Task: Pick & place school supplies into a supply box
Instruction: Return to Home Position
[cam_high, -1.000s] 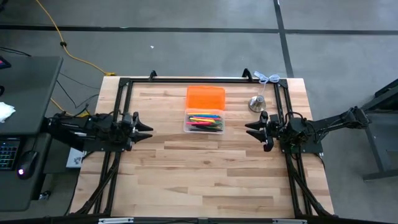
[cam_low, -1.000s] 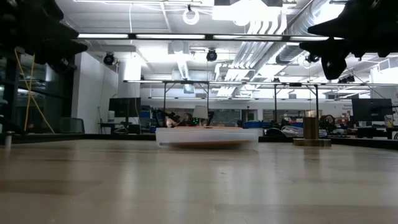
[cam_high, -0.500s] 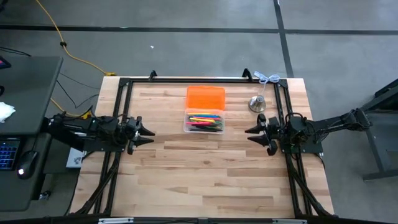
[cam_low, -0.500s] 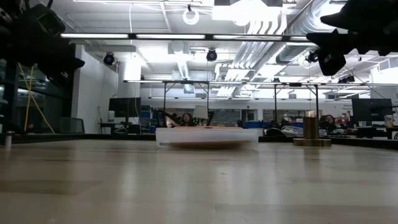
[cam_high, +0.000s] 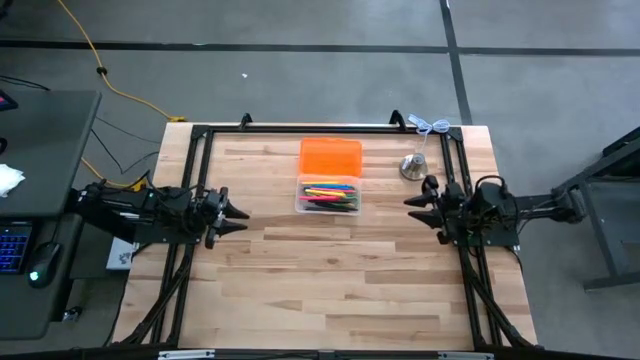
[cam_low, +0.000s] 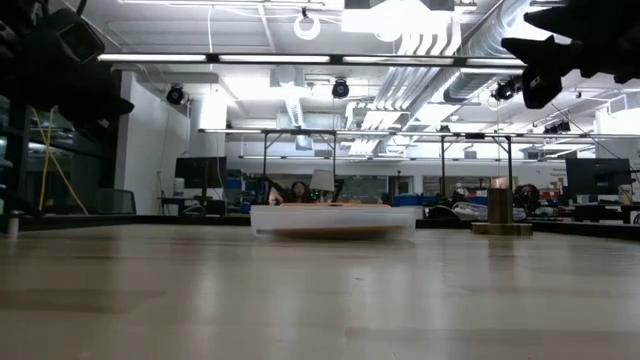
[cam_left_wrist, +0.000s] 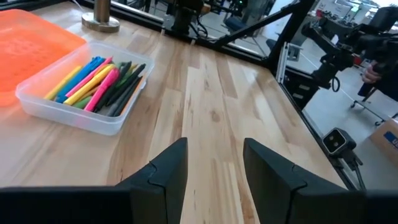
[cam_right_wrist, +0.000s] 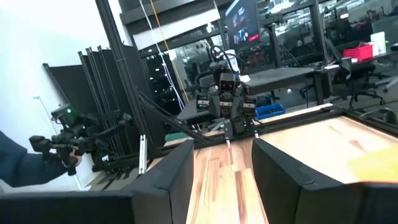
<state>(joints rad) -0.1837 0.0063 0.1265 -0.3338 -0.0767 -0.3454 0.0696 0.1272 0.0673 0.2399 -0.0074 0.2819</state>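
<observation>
- From above, the school supplies (cam_high: 330, 193) in the supply box (cam_high: 298, 200) are too small to count, and scissors cannot be told from pens.
- At tabletop (cam_low: 320, 300) level, the box's cloudy wall hides its contents.
- The low picture's edges cut off the right end effector (cam_low: 540, 75) at 2 o'clock and the left arm (cam_low: 65, 70) at 10 o'clock.
- In the left wrist view, the orange piece (cam_left_wrist: 31, 43) and the bell (cam_left_wrist: 99, 22) run off the frame.
- In the right wrist view, a yellowish blur (cam_right_wrist: 376, 165) at the edge cannot be identified.

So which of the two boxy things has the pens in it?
The clear box, full of colourful pens. The orange piece beside it has nothing on it.
</observation>
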